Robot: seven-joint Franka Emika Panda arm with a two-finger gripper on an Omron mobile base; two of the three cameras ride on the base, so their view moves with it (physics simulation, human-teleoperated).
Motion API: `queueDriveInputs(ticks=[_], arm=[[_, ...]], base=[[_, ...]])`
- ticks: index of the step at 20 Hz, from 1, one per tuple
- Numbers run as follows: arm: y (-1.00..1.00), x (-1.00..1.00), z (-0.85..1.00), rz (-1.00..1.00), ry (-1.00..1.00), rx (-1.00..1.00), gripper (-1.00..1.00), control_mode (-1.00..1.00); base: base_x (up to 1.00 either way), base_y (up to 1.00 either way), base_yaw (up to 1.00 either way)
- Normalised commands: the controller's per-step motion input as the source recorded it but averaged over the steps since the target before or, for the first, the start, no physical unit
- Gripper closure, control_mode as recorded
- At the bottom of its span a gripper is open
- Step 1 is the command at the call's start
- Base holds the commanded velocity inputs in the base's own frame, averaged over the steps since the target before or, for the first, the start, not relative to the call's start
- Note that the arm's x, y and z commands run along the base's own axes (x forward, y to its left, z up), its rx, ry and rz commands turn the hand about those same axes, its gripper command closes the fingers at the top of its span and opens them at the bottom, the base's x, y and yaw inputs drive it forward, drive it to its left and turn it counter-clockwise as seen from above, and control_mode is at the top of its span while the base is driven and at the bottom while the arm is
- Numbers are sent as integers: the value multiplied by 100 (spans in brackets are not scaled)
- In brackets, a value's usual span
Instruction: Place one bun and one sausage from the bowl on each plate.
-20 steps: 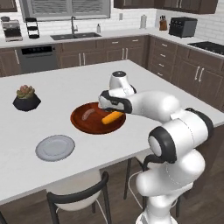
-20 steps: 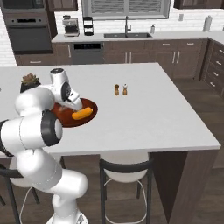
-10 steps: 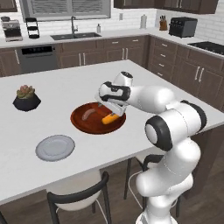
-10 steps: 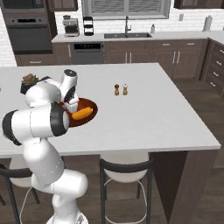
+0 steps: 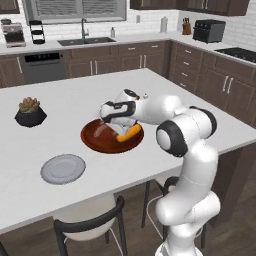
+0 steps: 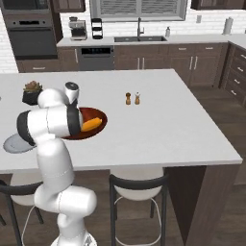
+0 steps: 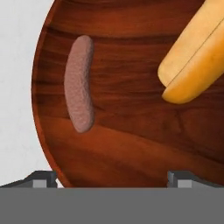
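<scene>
The reddish-brown wooden bowl (image 5: 95,142) stands mid-counter and holds a brown sausage (image 5: 101,131) and an orange-yellow bun (image 5: 129,133). My gripper (image 5: 107,119) hangs just above the bowl's left part, open, with nothing between its fingers. In the hand view the sausage (image 7: 79,83) lies upper left and the bun (image 7: 197,57) upper right on the bowl's floor (image 7: 131,131); the gripper (image 7: 113,179) has its fingertips (image 7: 41,179) at the bowl's near rim. A light grey plate (image 5: 63,168) lies empty front-left of the bowl. From the right base view the bun (image 6: 91,125) shows in the bowl (image 6: 98,115).
A black plant pot (image 5: 30,112) stands at the counter's far left. Salt and pepper shakers (image 6: 132,98) stand right of the bowl. A stool back (image 5: 90,225) rises below the counter's front edge. My own arm arches over the bowl's right side.
The hand has swung left and lower over the bowl, from above the bun toward the sausage. Bun, sausage and plate have not moved. The jaws stayed open.
</scene>
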Motion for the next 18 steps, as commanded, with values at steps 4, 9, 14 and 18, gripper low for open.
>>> queueDriveInputs(ticks=[4, 9, 14, 18], arm=[[39, 53, -21, -9, 3, 0, -100, -100], [6, 16, -36, -6, 8, -1, -100, -100], [3, 27, -27, -6, 4, -1, -100, -100], [2, 55, -16, -1, 7, 0, -100, -100]], base=[[0, 0, 0], [0, 0, 0], [0, 0, 0], [0, 0, 0]])
